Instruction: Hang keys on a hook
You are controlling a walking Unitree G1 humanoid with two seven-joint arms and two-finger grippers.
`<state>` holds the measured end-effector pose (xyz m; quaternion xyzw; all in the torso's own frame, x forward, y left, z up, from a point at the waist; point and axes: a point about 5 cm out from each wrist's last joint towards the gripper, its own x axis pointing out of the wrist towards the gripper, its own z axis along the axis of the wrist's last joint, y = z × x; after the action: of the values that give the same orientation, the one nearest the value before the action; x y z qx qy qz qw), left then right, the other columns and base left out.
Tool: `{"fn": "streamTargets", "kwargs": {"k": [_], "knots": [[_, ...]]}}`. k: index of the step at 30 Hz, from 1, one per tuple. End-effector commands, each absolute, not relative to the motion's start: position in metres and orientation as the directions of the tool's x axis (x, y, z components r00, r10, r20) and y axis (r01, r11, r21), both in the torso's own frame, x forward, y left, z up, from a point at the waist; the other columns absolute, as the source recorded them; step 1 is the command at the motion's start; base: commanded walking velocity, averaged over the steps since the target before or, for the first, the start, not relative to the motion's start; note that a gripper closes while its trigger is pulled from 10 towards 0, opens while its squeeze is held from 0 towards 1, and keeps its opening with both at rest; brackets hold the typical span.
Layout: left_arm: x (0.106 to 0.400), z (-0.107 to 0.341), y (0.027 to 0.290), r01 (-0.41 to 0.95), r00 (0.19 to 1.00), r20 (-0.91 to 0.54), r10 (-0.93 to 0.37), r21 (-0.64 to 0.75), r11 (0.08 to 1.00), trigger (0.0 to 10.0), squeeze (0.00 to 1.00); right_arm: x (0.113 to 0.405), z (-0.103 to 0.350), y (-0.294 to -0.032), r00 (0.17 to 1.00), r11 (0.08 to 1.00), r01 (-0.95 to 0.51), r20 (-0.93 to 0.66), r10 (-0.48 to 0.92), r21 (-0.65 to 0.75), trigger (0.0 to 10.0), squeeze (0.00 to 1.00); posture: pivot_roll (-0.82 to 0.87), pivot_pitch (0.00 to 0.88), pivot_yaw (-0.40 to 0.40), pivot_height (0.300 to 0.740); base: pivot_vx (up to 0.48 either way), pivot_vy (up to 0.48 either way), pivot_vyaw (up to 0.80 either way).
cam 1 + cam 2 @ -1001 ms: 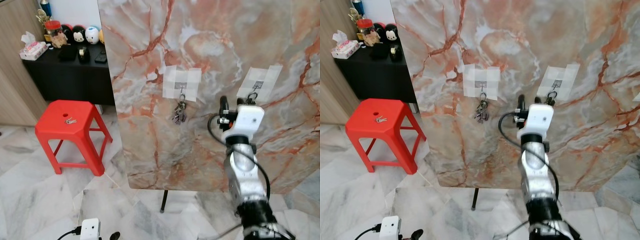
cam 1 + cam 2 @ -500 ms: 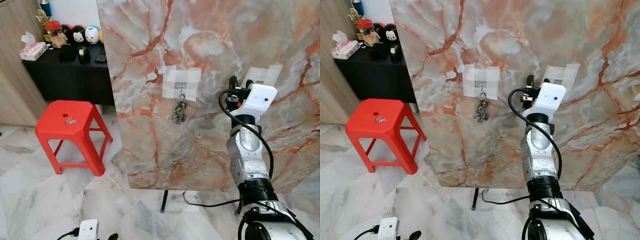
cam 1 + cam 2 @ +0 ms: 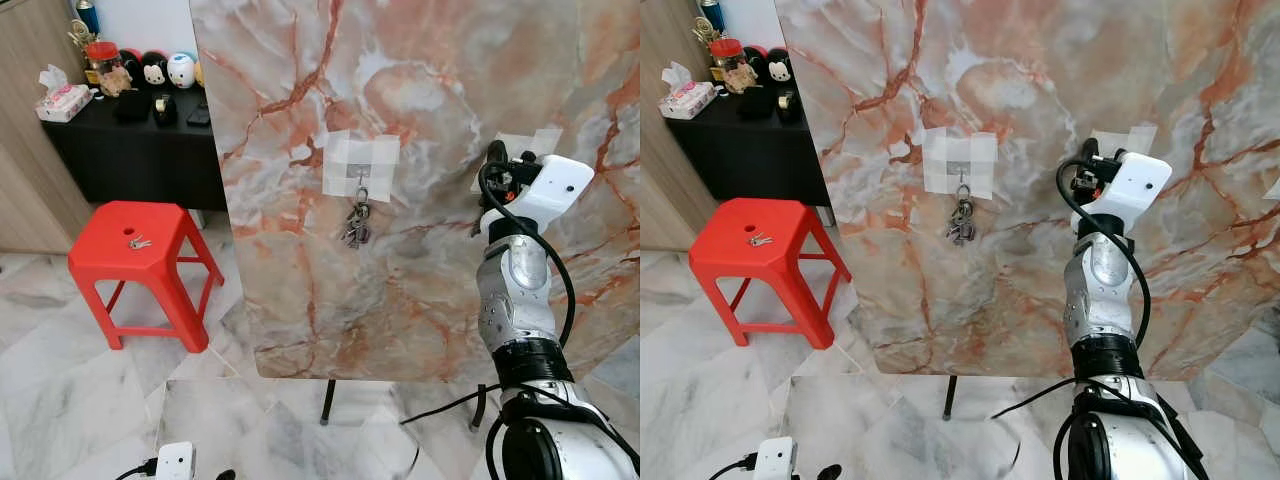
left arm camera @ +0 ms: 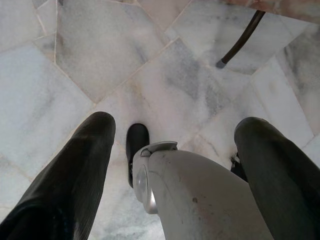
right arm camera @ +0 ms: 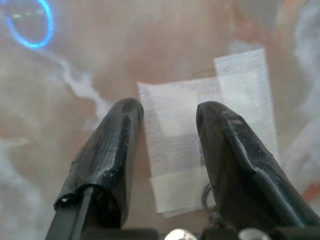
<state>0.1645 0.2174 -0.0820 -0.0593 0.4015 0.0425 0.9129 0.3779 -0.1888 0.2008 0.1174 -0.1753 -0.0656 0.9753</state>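
A bunch of keys hangs from the left taped hook on the upright marble panel. Another small set of keys lies on the red stool. My right gripper is raised against the panel at the right taped patch. In the right wrist view its fingers stand apart, with the white tape showing between them and a small metal ring near their base. My left gripper hangs open over the floor.
A black table with toys, a jar and a tissue box stands at the back left beside a wooden cabinet. The panel's thin black leg reaches the marble floor. A black cable trails from my right arm.
My right arm has risen and swung right, from below the right hook to level with its tape patch. The hanging keys and the stool keys have stayed put.
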Motion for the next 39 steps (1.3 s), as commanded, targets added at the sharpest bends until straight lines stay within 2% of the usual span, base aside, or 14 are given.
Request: {"fn": "streamTargets", "kwargs": {"k": [1, 3, 10, 39], "knots": [[0.159, -0.084, 0.220, -0.131, 0.654, -0.756, 0.033, -0.070, 0.989, 10.0, 0.00, 0.380, 0.208, -0.191, 0.923, 0.964, 0.078, 0.346, -0.166, 0.256, 10.0, 0.00, 0.10, 0.075, -0.038, 0.740, 0.000, 0.000, 0.00], [0.159, -0.084, 0.220, -0.131, 0.654, -0.755, 0.034, -0.069, 0.989, 10.0, 0.00, 0.383, 0.206, -0.182, 0.933, 0.969, 0.019, 0.345, -0.106, 0.248, 10.0, 0.00, 0.10, 0.075, -0.038, 0.740, 0.000, 0.000, 0.00], [0.159, -0.084, 0.221, -0.131, 0.655, -0.755, 0.035, -0.067, 0.989, 10.0, 0.00, 0.384, 0.205, -0.173, 0.936, 0.968, -0.032, 0.348, -0.059, 0.248, 10.0, 0.00, 0.10, 0.073, -0.037, 0.740, 0.000, 0.000, 0.00], [0.160, -0.084, 0.220, -0.130, 0.660, -0.750, 0.035, -0.068, 0.989, 10.0, 0.00, 0.390, 0.213, -0.195, 0.920, 0.956, 0.033, 0.366, -0.144, 0.292, 10.0, 0.00, 0.11, 0.066, -0.040, 0.740, 0.000, 0.000, 0.00]]}}
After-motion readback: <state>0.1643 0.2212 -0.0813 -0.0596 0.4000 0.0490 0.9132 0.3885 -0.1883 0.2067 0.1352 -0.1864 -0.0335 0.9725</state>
